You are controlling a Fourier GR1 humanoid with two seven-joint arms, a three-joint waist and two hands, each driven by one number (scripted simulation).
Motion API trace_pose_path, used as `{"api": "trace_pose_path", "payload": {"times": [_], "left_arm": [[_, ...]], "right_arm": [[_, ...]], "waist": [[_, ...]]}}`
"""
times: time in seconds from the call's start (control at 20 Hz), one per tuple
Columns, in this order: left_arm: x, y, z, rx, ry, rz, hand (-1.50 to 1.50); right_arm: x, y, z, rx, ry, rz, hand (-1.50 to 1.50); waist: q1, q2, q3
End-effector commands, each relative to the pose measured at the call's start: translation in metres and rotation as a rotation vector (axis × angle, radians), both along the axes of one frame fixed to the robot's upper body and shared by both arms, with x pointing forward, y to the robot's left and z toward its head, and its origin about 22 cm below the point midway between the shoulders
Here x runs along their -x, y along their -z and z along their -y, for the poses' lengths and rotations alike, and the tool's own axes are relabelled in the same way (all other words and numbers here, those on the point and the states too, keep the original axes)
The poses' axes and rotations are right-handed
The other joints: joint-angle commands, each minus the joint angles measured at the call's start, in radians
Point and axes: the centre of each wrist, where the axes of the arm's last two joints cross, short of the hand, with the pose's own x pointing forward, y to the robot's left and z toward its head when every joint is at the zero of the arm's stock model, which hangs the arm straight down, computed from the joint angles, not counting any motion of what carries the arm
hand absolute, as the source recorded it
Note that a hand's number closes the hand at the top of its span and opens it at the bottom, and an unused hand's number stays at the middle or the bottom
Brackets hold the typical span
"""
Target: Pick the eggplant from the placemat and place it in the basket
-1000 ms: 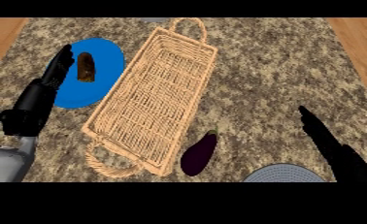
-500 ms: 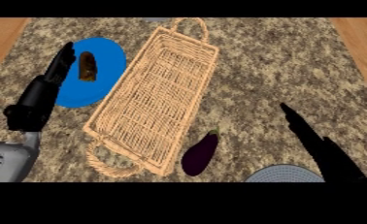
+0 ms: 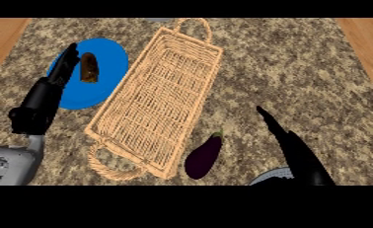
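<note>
Since a moment ago the right hand (image 3: 285,138), fingers straight, is brought leftward toward the eggplant (image 3: 203,156), which lies on the bench just beside the basket (image 3: 157,106); a grasp across its thick middle is best made.

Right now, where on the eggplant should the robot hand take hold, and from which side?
Probably across the eggplant's thick middle, coming from its right, where the right robot hand shows with fingers straight. It lies flat on the counter, slanted with its narrow stem end up and right, and the basket crowds its left side, so the right side looks easier to reach.
</note>
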Motion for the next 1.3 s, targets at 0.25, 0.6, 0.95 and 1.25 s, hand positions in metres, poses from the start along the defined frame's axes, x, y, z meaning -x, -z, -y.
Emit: {"api": "trace_pose_path", "payload": {"times": [0.25, 0.6, 0.95, 1.25], "left_arm": [[-0.007, -0.007, 0.009, 0.011, -0.017, 0.014, 0.00], [-0.003, -0.001, -0.002, 0.002, -0.002, 0.002, 0.00], [-0.021, 0.004, -0.007, -0.002, 0.001, 0.010, 0.00], [0.003, 0.003, -0.025, 0.006, 0.009, 0.007, 0.00]], "right_arm": [[-0.002, 0.056, -0.022, 0.023, -0.002, -0.038, -1.50], [-0.006, 0.072, -0.030, 0.020, 0.033, 0.025, -1.50], [-0.015, 0.070, -0.042, 0.037, 0.042, 0.018, -1.50], [-0.013, 0.087, -0.060, 0.005, 0.041, 0.017, -1.50]], "waist": [[-0.006, 0.000, 0.000], [-0.006, -0.001, 0.000], [-0.009, 0.000, 0.000], [-0.005, -0.001, 0.000]]}}
